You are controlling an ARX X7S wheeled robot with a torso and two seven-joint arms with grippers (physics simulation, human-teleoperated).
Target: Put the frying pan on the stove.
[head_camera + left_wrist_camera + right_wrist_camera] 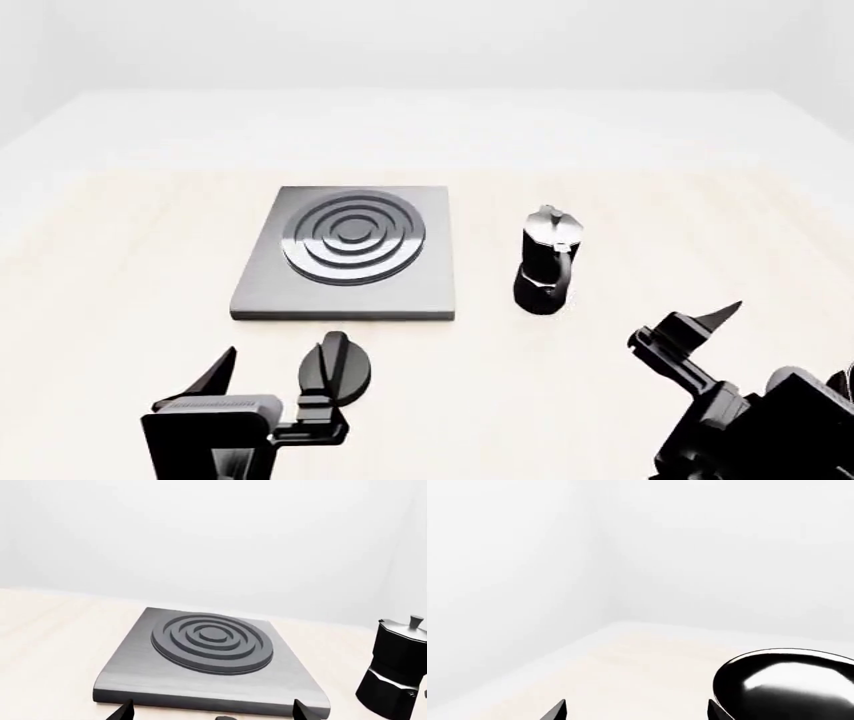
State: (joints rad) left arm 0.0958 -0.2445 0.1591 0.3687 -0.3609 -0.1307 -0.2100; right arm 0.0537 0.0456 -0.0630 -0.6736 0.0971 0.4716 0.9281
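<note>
Fingers of both arms stand spread and pinch nothing. On the left fingers (274,375), two dark tips are parted in the head view; in the left wrist view the same tips (123,711) sit well apart, aimed at the near edge of the stove (350,255). The right fingers (697,330) show one pointed tip raised above a dark block in the head view, and the right wrist view shows both tips (557,711) apart with bare table (627,670) between them. The stove lies flat on the pale table, its burner rings (212,642) uncovered. A moka pot (547,260) stands upright just to the stove's right, apart from it, between the stove and the right arm. A small round black knob (340,370) rests on the table just before the stove's near edge, close beside the left fingers. The frying pan (790,682) shows in the right wrist view, and as a sliver at the right edge of the head view, glossy and resting on the table close ahead of the right fingers; its handle is out of sight. Both arms sit low near the robot, reaching forward.
</note>
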